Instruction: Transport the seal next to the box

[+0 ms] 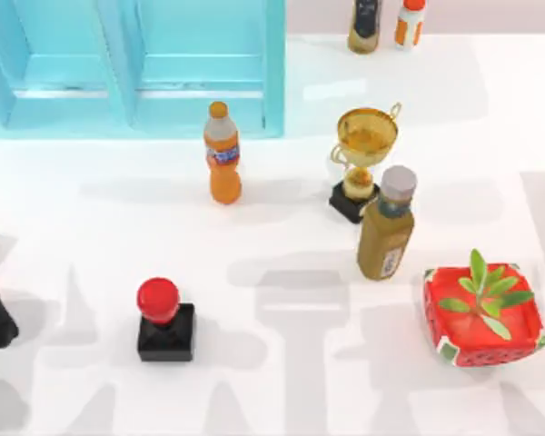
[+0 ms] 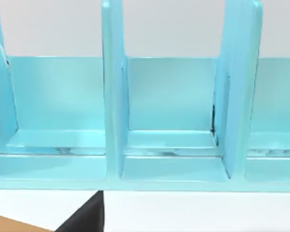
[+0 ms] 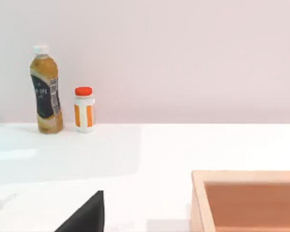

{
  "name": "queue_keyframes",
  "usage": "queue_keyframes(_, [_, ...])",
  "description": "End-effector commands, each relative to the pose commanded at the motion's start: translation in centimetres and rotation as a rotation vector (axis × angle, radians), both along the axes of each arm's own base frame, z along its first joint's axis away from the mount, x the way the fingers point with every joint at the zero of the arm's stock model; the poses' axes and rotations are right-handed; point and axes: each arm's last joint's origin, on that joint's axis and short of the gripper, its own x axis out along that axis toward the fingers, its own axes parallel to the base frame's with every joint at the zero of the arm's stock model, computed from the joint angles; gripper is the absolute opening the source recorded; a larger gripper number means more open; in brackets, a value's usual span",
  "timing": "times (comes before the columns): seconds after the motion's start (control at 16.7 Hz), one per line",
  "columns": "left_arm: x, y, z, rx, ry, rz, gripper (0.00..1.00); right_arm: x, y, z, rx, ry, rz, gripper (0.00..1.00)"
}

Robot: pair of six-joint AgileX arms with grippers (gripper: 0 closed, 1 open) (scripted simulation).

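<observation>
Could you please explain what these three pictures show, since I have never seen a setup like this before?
These come from a simulated two-armed AgileX robot at a white table. One camera looks down from above; the other two ride on the arms' wrists. From above you see the seal, a red knob on a black block, which should go beside the box, the red container with a plant. Between them stand an orange bottle, a gold trophy and a brown bottle. The left wrist camera faces the cyan cabinet. Nothing is held yet.
</observation>
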Motion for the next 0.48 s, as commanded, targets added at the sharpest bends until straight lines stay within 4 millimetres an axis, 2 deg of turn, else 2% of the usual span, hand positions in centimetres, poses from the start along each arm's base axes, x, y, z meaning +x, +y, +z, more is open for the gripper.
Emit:
queue_keyframes(0.24, [0.0,0.0,0.0,0.000,0.000,0.000,1.00,0.0,0.2,0.4,0.009,0.015,0.016,1.00])
queue_keyframes(0.48, [0.0,0.0,0.0,0.000,0.000,0.000,1.00,0.2,1.1,3.1,0.066,0.113,0.105,1.00])
